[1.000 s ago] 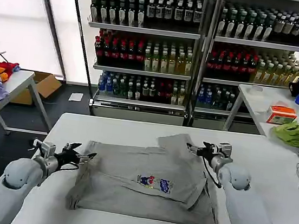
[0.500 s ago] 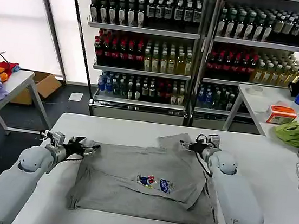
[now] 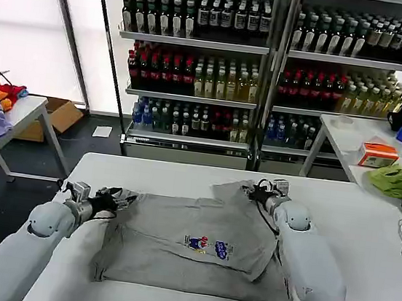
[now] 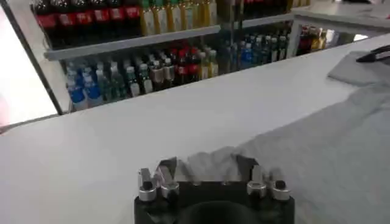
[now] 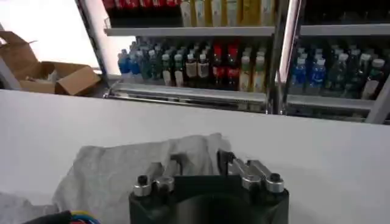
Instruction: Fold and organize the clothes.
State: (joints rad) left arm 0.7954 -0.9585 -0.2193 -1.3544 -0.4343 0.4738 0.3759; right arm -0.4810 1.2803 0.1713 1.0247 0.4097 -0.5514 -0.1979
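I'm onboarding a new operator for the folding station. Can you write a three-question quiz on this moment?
1. True or false: the left end effector is at the grey shirt's corner farthest from the bottle shelves.
2. The right end effector is over which part of the shirt? A) the chest print B) the sleeve on the shelf side C) the near hem
3. Fill in: the shirt lies on a ___ table.

Key:
1. False; it is at the shirt's far corner on the robot's left, toward the shelves.
2. B
3. white
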